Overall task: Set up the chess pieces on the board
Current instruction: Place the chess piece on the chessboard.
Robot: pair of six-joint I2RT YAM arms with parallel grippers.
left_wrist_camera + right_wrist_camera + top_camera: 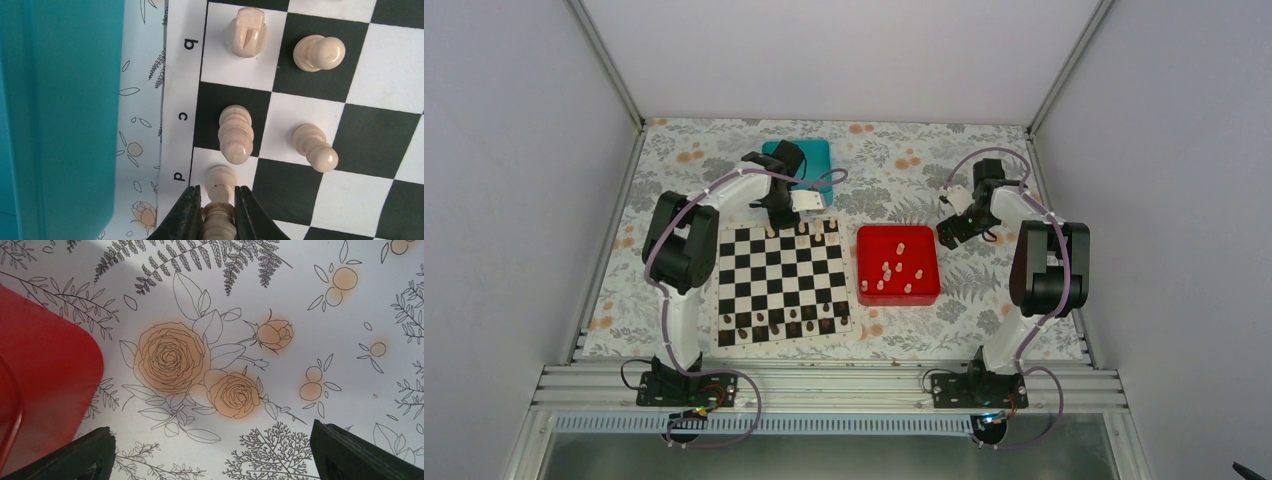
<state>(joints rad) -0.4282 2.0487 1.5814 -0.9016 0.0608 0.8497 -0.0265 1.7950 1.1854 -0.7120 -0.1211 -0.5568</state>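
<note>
The left gripper (217,190) is pinching a cream piece (219,176) between nearly closed fingers, its base on the board (385,130) edge; four more chess pieces (235,134) are standing just beyond the fingertips. The right gripper (212,452) is hanging wide open, gripping nothing, with the red tray (45,380) left of its fingers

The left arm (686,250) rises from its base at seven o'clock in the overhead view. Its elbow is bent, its forearm is swung toward one o'clock and its wrist is tipped downward. The left pincer (218,196) is narrowed onto a pale chess piece (220,179), clamping it from both sides (only the tips show at the wrist). The right arm (1046,265) folds up from five o'clock, forearm reaching toward eleven o'clock. The right pincer (212,442) hangs spread wide.
</note>
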